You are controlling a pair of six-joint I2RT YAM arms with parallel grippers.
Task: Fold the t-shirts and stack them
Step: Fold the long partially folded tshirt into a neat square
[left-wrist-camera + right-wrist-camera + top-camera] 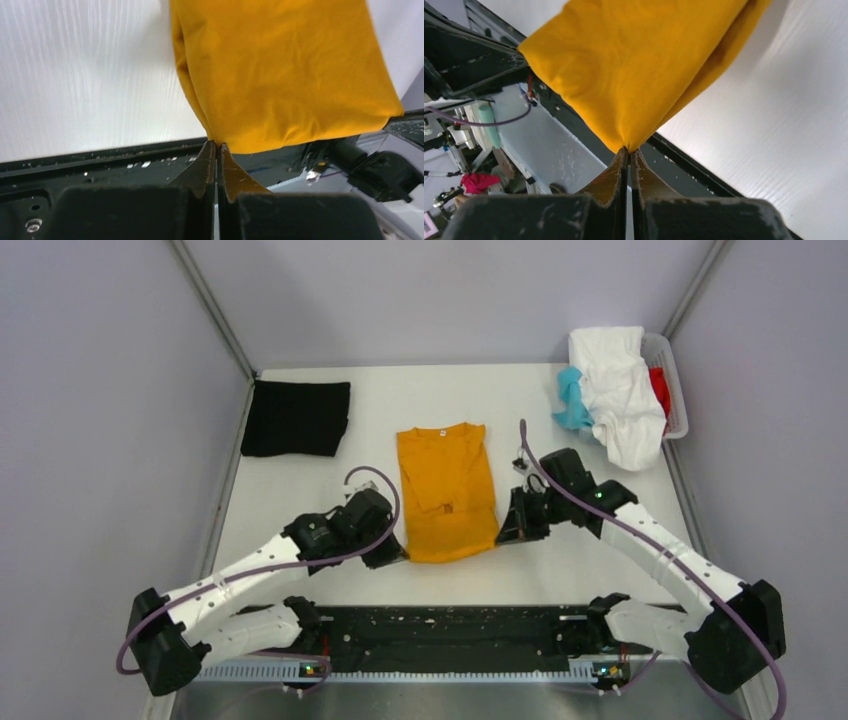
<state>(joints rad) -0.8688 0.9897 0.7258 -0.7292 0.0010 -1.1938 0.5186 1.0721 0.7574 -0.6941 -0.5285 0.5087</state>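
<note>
The left gripper point(216, 146) is clamped on the near left corner of the mustard-orange t-shirt point(445, 490). The right gripper point(629, 150) is pinched tight on its near right corner. In both wrist views the cloth rises from the closed tips and hides much of what lies beyond.

This shirt lies mid-table point(560, 575), folded to a narrow strip with its collar at the far end. A band of bare top separates its near hem from the table's near edge, and there is bare top on either side.

Farther off at the far left, one black t-shirt point(296, 418) lies folded close to the left edge.

In the far right corner, one basket point(681, 390) holds a heap that spills over its left rim:
- **White:** a white t-shirt point(620, 390); whether the white is one garment cannot be told.
- **Teal:** a teal t-shirt point(572, 400).
- **Red:** a red t-shirt point(660, 390), mostly hidden under the white.
</note>
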